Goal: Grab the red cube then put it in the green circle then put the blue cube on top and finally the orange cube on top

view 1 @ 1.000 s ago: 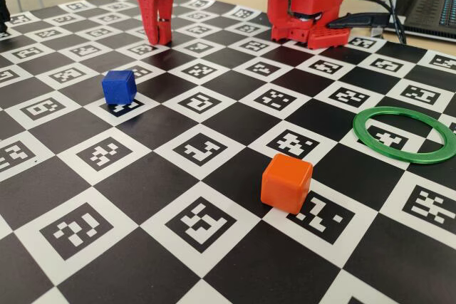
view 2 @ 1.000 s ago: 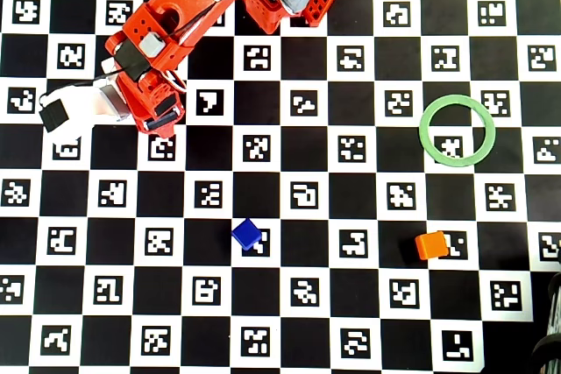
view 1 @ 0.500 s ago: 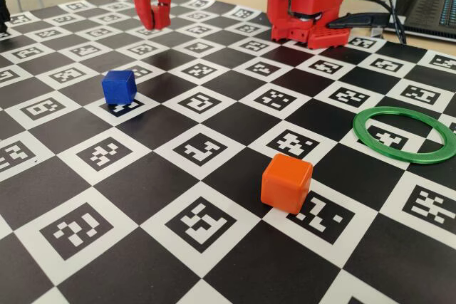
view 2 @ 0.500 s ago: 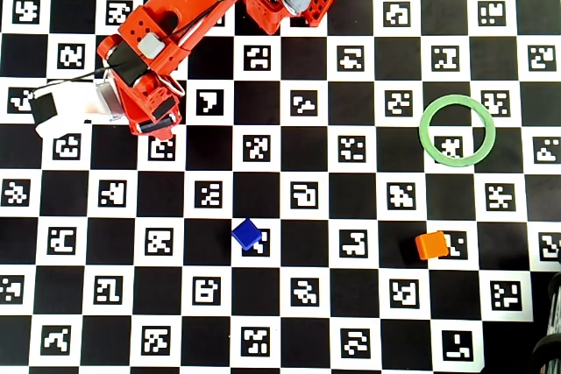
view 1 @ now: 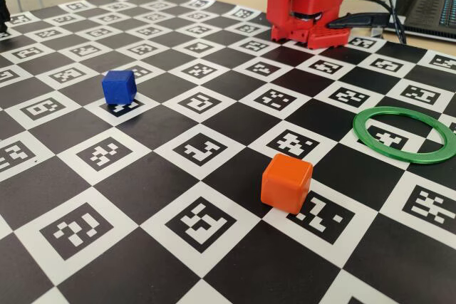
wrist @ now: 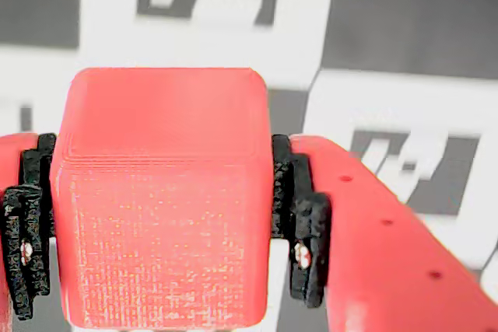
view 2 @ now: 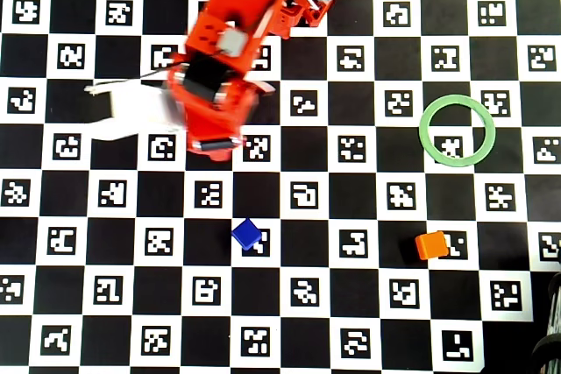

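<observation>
Only the blue cube, orange cube and green ring interrupt the open board (view 2: 351,208).

A black-and-white marker board (view 2: 351,313) carries the blue cube (view 2: 247,234), orange cube (view 2: 431,244) and green circle (view 2: 424,137)

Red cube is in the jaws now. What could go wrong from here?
1. The wrist view shows the red cube clamped only by its side faces between the gripper pads, so it may slip in transit.
2. The green ring is far to the right overhead; a sloppy drop could land the cube on its rim.
3. The orange cube sits near the ring; a low approach may nudge it.
</observation>
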Tool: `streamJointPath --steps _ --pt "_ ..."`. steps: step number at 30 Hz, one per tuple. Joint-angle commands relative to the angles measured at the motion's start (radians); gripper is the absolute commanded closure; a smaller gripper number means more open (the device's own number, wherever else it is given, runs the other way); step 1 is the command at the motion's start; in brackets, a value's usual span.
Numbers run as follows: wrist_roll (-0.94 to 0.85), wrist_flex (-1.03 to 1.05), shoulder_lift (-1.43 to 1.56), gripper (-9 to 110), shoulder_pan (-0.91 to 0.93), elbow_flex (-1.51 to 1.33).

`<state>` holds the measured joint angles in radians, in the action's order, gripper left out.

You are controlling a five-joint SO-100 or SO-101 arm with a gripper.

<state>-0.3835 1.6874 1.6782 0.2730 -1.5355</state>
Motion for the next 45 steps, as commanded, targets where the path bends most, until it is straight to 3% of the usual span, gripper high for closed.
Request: streamJointPath --steps 1,10,17,29,45 --pt "0.172 0.021 0.060 98 -0.167 0.115" --pt "0.621 0.020 -0.074 96 -0.569 0.236" --pt "0.838 -0.018 -0.129 97 -0.767 0.290" --pt "0.951 -0.072 -0.227 98 -1.003 0.397" --pt "1.112 -0.150 -0.268 97 -1.072 0.399"
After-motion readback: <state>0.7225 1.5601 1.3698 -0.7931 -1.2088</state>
